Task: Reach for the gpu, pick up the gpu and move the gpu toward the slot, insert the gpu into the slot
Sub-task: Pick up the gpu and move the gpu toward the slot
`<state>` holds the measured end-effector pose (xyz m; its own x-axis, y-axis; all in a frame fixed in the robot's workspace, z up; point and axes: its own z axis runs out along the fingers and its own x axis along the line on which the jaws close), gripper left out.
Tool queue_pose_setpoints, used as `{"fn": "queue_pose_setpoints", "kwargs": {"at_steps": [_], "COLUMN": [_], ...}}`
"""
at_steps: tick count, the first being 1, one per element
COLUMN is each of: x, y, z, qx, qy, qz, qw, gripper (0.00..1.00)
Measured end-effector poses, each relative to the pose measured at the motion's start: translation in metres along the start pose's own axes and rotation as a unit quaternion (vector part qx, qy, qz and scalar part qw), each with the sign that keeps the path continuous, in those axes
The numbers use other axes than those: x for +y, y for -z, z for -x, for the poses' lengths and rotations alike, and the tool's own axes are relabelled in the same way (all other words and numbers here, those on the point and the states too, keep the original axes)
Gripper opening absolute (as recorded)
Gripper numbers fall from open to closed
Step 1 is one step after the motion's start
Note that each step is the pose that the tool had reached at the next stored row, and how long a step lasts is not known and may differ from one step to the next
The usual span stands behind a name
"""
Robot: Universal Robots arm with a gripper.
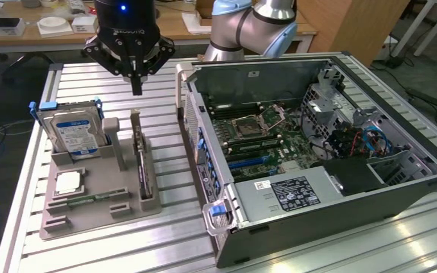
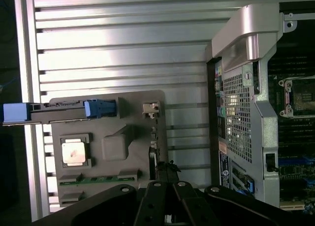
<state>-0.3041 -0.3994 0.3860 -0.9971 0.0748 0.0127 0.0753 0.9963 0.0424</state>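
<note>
Table: a silver ribbed-aluminium table (image 1: 400, 244) carries everything; some of its edges are cut off in both views.
Computer case: an open grey metal tower case (image 1: 340, 210) lies on its side at the exterior view's right. Its green motherboard (image 1: 268, 133) faces up, partly hidden by cables and a grey power-supply box.
Slot: a long blue slot (image 1: 247, 163) lies on the board near the case's rear wall, with others beside it. We cannot tell which of them the task means.
Arm: the silver-and-blue robot arm (image 1: 249, 25) rises behind the case, its top out of frame.
Holder: a grey moulded plastic holder (image 1: 120, 187) sits at the exterior view's left, well apart from the case.
Gripper: the black two-finger gripper (image 1: 136, 88) hangs above the holder's far end. We see its fingers pressed together, holding nothing, and clear of the card below. In the wrist view its dark linkage hides the holder's near edge.
Hard drive: a silver, blue-labelled hard drive (image 1: 70, 131) stands upright in the holder.
Gpu: the thin green gpu (image 1: 139, 153) stands on edge in the holder's long groove, directly below the gripper. We see it edge-on, so its cooler is hard to make out.
Processor: a square silver processor chip (image 1: 68, 182) lies flat in its recess.
Memory: a small green memory stick (image 1: 82, 200) lies flat, just beside the chip.
</note>
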Motion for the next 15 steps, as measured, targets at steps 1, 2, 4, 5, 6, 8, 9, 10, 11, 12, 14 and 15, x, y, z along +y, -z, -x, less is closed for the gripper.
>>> {"fn": "queue_pose_setpoints", "kwargs": {"at_steps": [1, 2, 4, 5, 6, 8, 9, 10, 11, 12, 14, 15], "x": [0.0, 0.0, 0.0, 0.0, 0.0, 0.0, 0.0, 0.0, 0.0, 0.0, 0.0, 0.0], "y": [0.0, 0.0, 0.0, 0.0, 0.0, 0.0, 0.0, 0.0, 0.0, 0.0, 0.0, 0.0], "z": [0.0, 0.0, 0.0, 0.0, 0.0, 0.0, 0.0, 0.0, 0.0, 0.0, 0.0, 0.0], "qx": [0.0, 0.0, 0.0, 0.0, 0.0, 0.0, 0.0, 0.0, 0.0, 0.0, 0.0, 0.0], "qy": [0.0, 0.0, 0.0, 0.0, 0.0, 0.0, 0.0, 0.0, 0.0, 0.0, 0.0, 0.0], "qz": [0.0, 0.0, 0.0, 0.0, 0.0, 0.0, 0.0, 0.0, 0.0, 0.0, 0.0, 0.0], "qw": [1.0, 1.0, 1.0, 1.0, 1.0, 1.0, 1.0, 1.0, 1.0, 1.0, 1.0, 1.0], "gripper": [0.1, 0.1, 0.1, 0.1, 0.1, 0.1, 0.11, 0.17, 0.17, 0.23, 0.29, 0.29]}}
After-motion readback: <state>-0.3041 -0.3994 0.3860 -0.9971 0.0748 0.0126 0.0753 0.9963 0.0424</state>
